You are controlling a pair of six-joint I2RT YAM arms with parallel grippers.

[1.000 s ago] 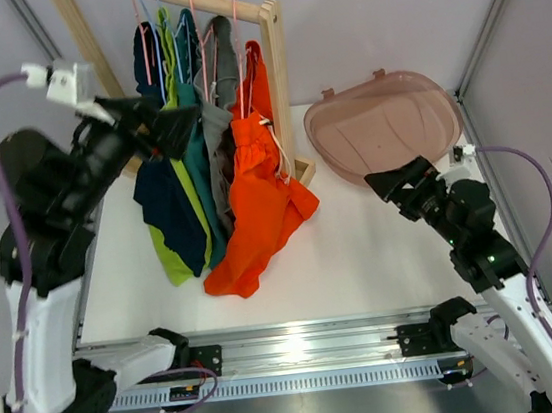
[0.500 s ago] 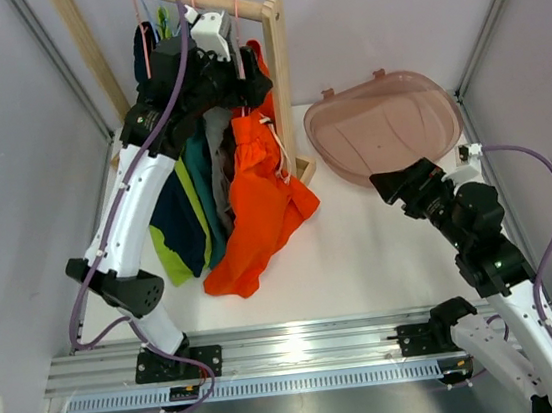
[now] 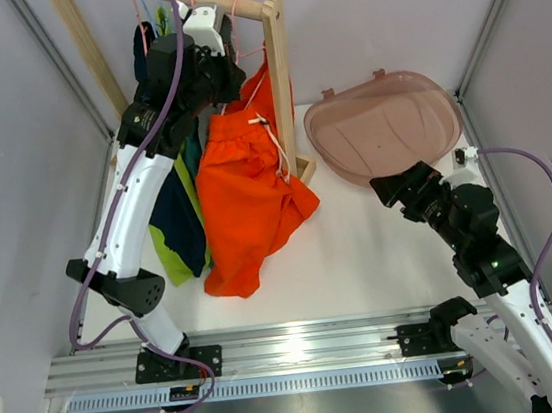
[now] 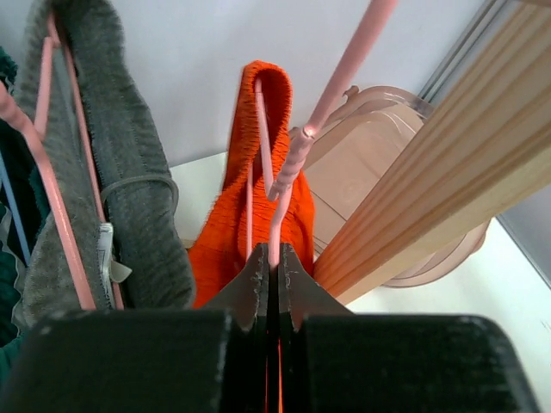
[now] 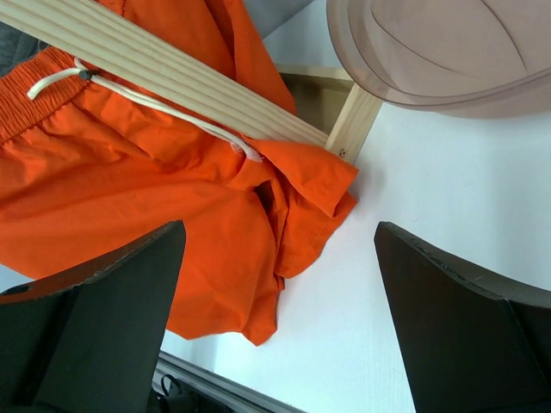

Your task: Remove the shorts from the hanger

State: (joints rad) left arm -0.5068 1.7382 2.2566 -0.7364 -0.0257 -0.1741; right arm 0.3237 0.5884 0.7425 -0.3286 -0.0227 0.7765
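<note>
The left gripper (image 4: 274,258) is pinched tight on the thin wire of a pink hanger (image 4: 331,86), high up by the top bar of the wooden rack (image 3: 280,75). The orange shorts (image 3: 249,195) hang from that hanger. They spread wide, and their bottom end lies on the white table (image 3: 363,256). Their white string dangles near the rack's post.

Just beside them the grey shorts (image 4: 112,172) hang on another pink hanger. Past those are the teal shorts (image 4: 9,275), the lime green shorts (image 3: 174,264) and the dark navy shorts (image 3: 175,219), all on the rack.

The right gripper (image 5: 277,232) has its fingers wide apart and holds nothing. It hovers over the table near a see-through brown lid (image 3: 382,128), well apart from the rack.
</note>
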